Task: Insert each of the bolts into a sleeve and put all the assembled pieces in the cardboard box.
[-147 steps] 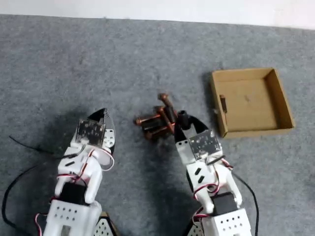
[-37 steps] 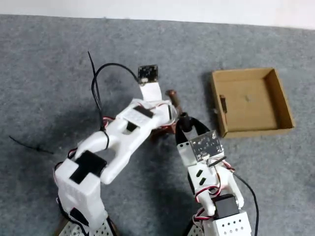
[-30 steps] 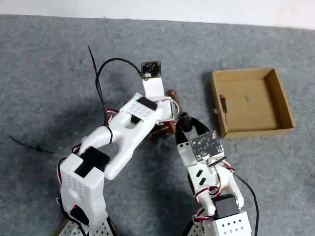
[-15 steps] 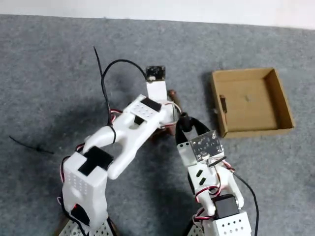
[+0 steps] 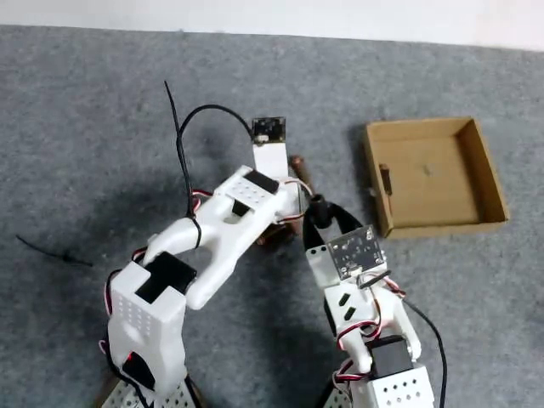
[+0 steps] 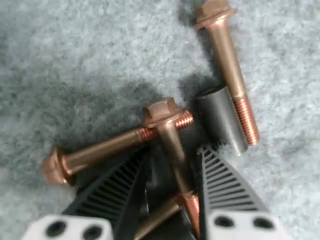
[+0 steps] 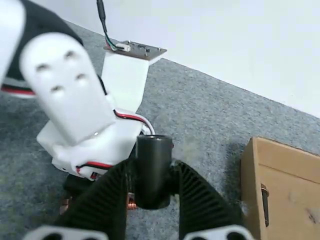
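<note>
While bolts lie loose, progress in the high view: early. One dark piece (image 5: 384,180), seemingly already assembled, leans on the inner wall of the cardboard box (image 5: 486,170).
High view, pile of bolts (image 5: 297,166): on the grey mat under the left arm, apart from the box.
High view, right gripper (image 5: 321,214): beside the pile, clamped on an upright sleeve (image 5: 317,204).
Left wrist view, left gripper (image 6: 175,152): spread, jaws either side of one bolt (image 6: 167,132), not pinching its shaft.
Left wrist view, leftovers: a second bolt (image 6: 95,152) crossing it, and a loose sleeve (image 6: 222,125) touching a far bolt (image 6: 227,65).
Right wrist view, held sleeve: bore up and empty, so I judge no insertion is made yet.
</note>
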Action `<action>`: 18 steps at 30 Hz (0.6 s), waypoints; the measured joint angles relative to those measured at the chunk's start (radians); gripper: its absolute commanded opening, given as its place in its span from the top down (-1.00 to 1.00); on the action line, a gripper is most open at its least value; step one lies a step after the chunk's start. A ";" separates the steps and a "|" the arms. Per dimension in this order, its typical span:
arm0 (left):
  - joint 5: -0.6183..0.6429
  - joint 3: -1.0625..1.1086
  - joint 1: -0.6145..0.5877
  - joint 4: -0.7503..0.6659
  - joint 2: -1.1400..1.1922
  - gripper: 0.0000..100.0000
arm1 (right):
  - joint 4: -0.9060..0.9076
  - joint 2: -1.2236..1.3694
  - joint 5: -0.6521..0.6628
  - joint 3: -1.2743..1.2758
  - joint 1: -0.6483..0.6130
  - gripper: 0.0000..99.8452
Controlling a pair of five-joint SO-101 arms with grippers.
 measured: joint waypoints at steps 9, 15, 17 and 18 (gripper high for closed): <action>-0.002 -0.011 0.000 0.000 0.000 1.00 | 0.000 0.000 0.000 0.000 0.006 0.99; -0.038 -0.011 0.000 0.000 0.000 0.99 | 0.000 0.000 0.000 0.000 0.005 0.99; -0.072 -0.009 0.000 0.000 -0.002 0.99 | 0.000 0.000 0.000 0.000 0.005 0.99; -0.081 -0.006 0.000 0.000 -0.008 0.99 | 0.000 0.000 0.000 0.000 0.005 0.99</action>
